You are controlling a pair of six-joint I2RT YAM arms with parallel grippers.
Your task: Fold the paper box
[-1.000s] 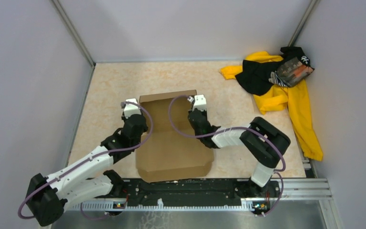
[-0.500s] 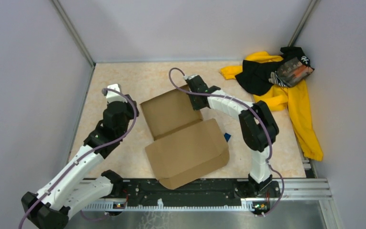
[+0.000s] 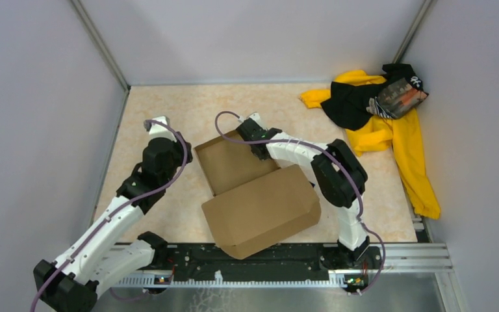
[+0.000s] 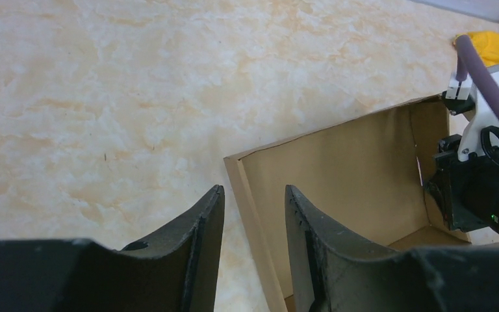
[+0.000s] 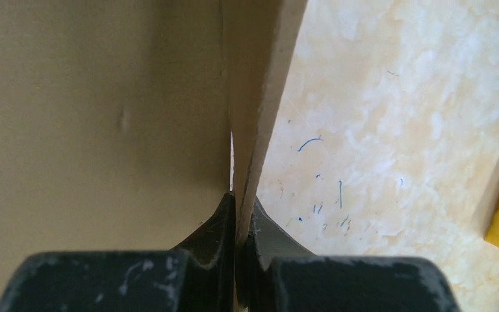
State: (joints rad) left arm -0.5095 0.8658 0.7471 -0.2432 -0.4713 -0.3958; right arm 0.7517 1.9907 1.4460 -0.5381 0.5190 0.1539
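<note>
The paper box (image 3: 234, 166) is plain brown cardboard lying mid-table, turned at an angle, with an open tray at the far side and a wide lid panel (image 3: 263, 211) toward me. My right gripper (image 3: 255, 136) is shut on the tray's far-right wall. In the right wrist view the gripper (image 5: 240, 201) pinches the thin cardboard edge (image 5: 260, 97) between its fingers. My left gripper (image 3: 177, 155) hangs open just left of the tray, touching nothing. In the left wrist view the gripper (image 4: 253, 190) shows the tray's left wall (image 4: 247, 195) below the gap between its fingers.
A yellow-and-black cloth pile (image 3: 377, 110) lies in the far right corner. Grey walls close in the tabletop (image 3: 169, 104) on three sides. The black rail (image 3: 253, 257) with the arm bases runs along the near edge.
The box has turned and its lid has swung toward the right. My right gripper went far, then came left and nearer with the wall in it. My left arm has risen a little.
</note>
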